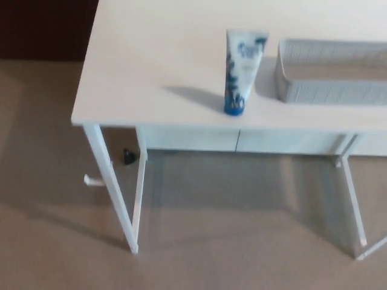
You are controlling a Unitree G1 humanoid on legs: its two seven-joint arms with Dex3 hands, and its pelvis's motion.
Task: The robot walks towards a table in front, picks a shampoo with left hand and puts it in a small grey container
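Note:
A white and blue shampoo tube (241,71) stands upright on its blue cap near the front edge of a white table (151,72). Just to its right sits a small grey ribbed container (329,90), cut off by the picture's right edge; what I can see of its inside holds nothing. Neither of my hands nor any arm shows in the head view.
The table's thin white legs (115,199) stand on a beige floor (230,248). White cabinet fronts (242,140) run under the tabletop behind the legs. A dark wall area (42,27) lies at the upper left, and a small black object (129,156) sits on the floor by the left legs.

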